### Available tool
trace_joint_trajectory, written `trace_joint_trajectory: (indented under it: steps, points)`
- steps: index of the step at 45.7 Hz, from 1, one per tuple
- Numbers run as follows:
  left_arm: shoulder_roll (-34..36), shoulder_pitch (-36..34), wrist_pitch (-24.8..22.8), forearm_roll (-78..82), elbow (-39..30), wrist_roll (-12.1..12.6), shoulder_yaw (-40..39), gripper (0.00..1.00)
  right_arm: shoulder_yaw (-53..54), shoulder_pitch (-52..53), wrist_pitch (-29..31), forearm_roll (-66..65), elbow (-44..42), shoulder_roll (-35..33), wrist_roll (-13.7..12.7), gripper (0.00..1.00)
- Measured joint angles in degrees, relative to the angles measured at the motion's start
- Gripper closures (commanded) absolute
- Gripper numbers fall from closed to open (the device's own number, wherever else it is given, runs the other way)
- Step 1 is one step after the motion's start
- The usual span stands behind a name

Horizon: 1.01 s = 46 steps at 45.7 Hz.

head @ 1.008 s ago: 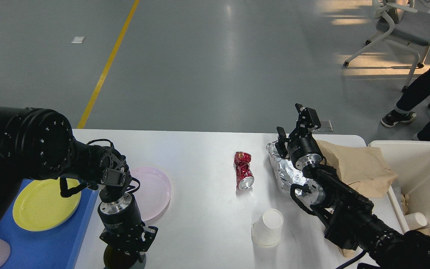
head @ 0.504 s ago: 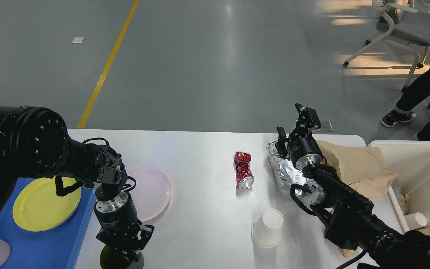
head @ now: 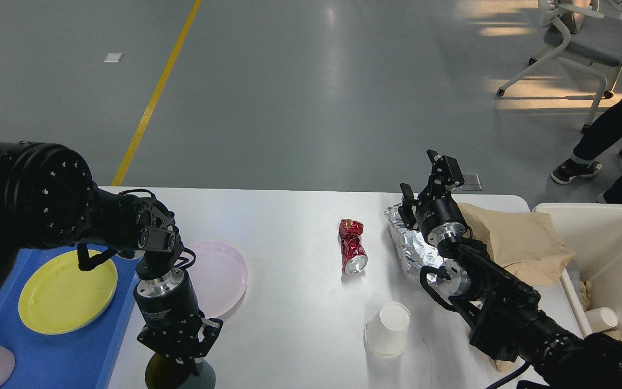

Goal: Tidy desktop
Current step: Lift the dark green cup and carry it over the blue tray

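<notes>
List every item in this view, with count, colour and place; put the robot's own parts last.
desktop: 1, white, centre
tray: 1, blue, left edge
yellow plate: 1, on tray
pink plate: 1, on desktop beside tray
crushed can: 1, red, mid-desktop
paper cup: 1, white, near edge
foil: 1, silver, right
paper bag: 1, brown, right
bin: 1, cream, far right
dark cup: 1, under left end effector
left end effector: black, on dark cup
right end effector: black, open, above foil

- Crushed red aluminium can (head: 352,246), lying on its side
- White paper cup (head: 388,328), standing
- Crumpled silver foil (head: 411,249)
- Brown paper bag (head: 516,239)
- Pale pink round plate (head: 219,275)
- Yellow round plate (head: 67,290) in blue plastic tray (head: 68,354)
</notes>
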Motion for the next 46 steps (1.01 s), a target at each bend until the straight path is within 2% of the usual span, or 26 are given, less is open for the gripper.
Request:
trace_joint_trajectory:
  steps: [10, 25, 46]
  points:
    - [0.3, -0.9, -0.9, 0.0, 0.0, 0.0, 0.2, 1.00, 0.0, 0.0, 0.0, 0.0, 0.0, 0.0, 0.0, 0.00]
    - [2.8, -5.8, -1.0, -0.6, -1.2, -0.2, 0.3, 1.00, 0.0, 0.0, 0.0, 0.0, 0.0, 0.0, 0.0, 0.00]
    - [10.2, -11.1, -1.0, -0.5, -3.7, 0.0, 2.7, 1.00, 0.0, 0.0, 0.0, 0.0, 0.0, 0.0, 0.0, 0.00]
